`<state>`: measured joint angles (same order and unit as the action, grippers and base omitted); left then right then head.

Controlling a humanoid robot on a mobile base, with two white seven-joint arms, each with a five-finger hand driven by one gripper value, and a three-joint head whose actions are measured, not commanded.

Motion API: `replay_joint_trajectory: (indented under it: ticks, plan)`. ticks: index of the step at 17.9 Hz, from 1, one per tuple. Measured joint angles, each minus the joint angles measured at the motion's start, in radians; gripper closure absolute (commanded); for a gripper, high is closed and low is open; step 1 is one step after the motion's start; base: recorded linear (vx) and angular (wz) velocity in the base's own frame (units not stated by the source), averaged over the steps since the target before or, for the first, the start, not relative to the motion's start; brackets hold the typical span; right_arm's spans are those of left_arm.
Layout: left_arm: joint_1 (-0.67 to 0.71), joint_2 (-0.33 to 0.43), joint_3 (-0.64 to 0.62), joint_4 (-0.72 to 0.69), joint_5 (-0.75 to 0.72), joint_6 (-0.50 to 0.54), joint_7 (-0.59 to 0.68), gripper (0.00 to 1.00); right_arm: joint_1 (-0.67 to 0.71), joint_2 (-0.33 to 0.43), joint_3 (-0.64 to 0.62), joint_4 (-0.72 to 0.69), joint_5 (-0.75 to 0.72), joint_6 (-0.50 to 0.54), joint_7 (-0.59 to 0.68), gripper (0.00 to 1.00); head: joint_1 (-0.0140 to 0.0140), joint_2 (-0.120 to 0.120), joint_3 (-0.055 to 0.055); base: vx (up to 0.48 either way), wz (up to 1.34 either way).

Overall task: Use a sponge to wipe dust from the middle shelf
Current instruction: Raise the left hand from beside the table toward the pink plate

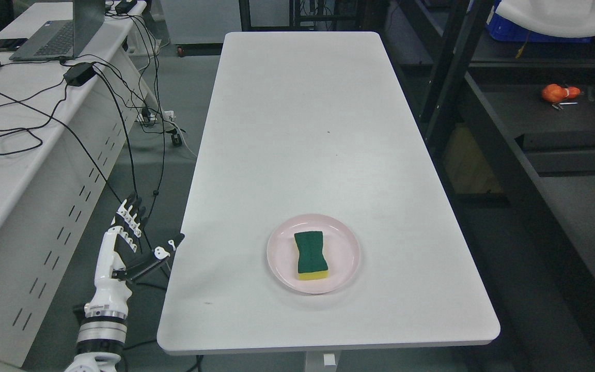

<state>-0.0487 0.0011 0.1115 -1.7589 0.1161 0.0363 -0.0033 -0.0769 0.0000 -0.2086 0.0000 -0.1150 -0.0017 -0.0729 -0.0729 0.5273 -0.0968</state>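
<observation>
A sponge, green on top and yellow underneath, lies on a pale pink plate near the front of a long white table. My left hand is raised beside the table's left edge, off the tabletop, with its fingers spread and holding nothing. It is well to the left of the plate. A dark metal shelf rack stands to the right of the table. My right arm does not show.
A white desk at the left carries a laptop, a power brick and trailing black cables. An orange object lies on a dark rack shelf at the right.
</observation>
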Motion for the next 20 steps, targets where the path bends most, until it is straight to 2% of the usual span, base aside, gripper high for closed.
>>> replay_joint_trajectory:
  ticks: [7, 12, 15, 17, 20]
  plan:
    - [-0.01, 0.0, -0.007, 0.005, -0.001, -0.003, 0.0, 0.01, 0.0, 0.0, 0.0, 0.0, 0.0, 0.0, 0.0, 0.0, 0.0, 0.0, 0.0, 0.0, 0.0]
    - [-0.075, 0.012, -0.009, 0.026, -0.006, -0.027, -0.003, 0.01, 0.0, 0.0, 0.0, 0.0, 0.0, 0.0, 0.0, 0.0, 0.0, 0.0, 0.0, 0.0, 0.0]
    - [-0.127, 0.056, -0.028, 0.04, -0.009, -0.049, -0.104, 0.01, 0.0, 0.0, 0.0, 0.0, 0.0, 0.0, 0.0, 0.0, 0.0, 0.0, 0.0, 0.0, 0.0]
    - [-0.163, 0.097, -0.046, 0.051, -0.028, -0.105, -0.192, 0.01, 0.0, 0.0, 0.0, 0.0, 0.0, 0.0, 0.0, 0.0, 0.0, 0.0, 0.0, 0.0, 0.0]
    - [-0.188, 0.115, -0.062, 0.068, -0.067, -0.132, -0.249, 0.01, 0.0, 0.0, 0.0, 0.0, 0.0, 0.0, 0.0, 0.0, 0.0, 0.0, 0.0, 0.0, 0.0]
